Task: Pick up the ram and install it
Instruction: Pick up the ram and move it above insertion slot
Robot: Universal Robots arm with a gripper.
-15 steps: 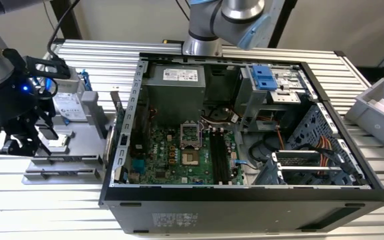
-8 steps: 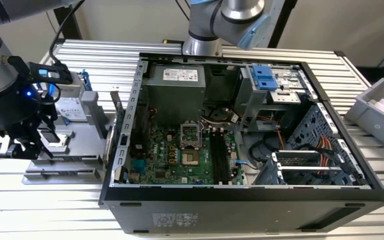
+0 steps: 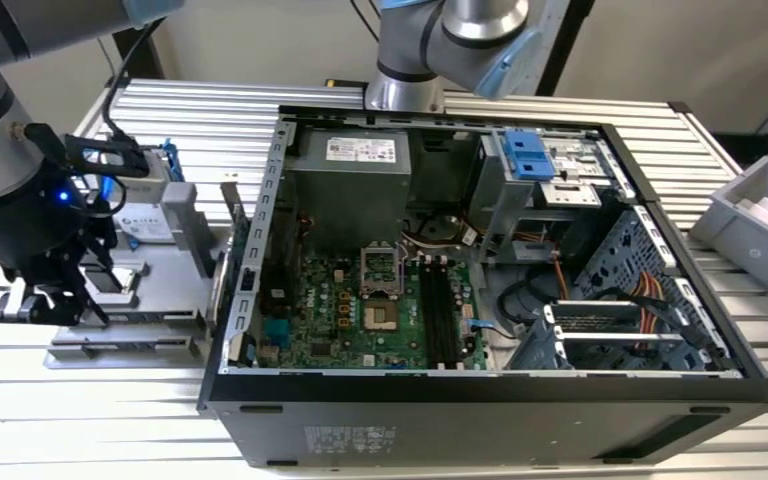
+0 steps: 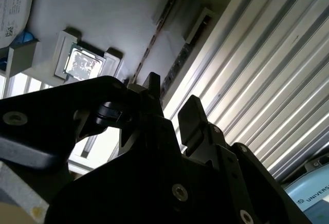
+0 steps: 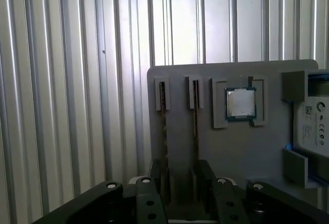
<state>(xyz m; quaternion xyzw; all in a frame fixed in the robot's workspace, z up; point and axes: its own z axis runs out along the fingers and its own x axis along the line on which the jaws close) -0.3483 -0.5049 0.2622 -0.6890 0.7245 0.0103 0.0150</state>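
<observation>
Two thin dark ram sticks stand on edge in neighbouring slots of a grey parts holder (image 5: 180, 80). One ram stick (image 5: 195, 124) runs toward the gap between my fingers, and the other ram stick (image 5: 163, 126) lies beside it. In the second wrist view the ram (image 4: 154, 36) is a dark line on the holder. My gripper (image 5: 180, 178) (image 4: 172, 100) hangs just above the sticks, open, with nothing between its fingers. In the exterior view my gripper (image 3: 57, 305) is at the exterior view's left, over the holder (image 3: 131, 300) beside the open computer case (image 3: 491, 390).
A square silver processor chip (image 5: 240, 104) and a labelled hard drive (image 5: 313, 124) sit on the same holder. Inside the case, the green motherboard (image 3: 344, 310) carries long black memory slots (image 3: 438, 310). A second arm (image 3: 444, 40) stands behind the case. A grey bin (image 3: 758, 225) is at the exterior view's right.
</observation>
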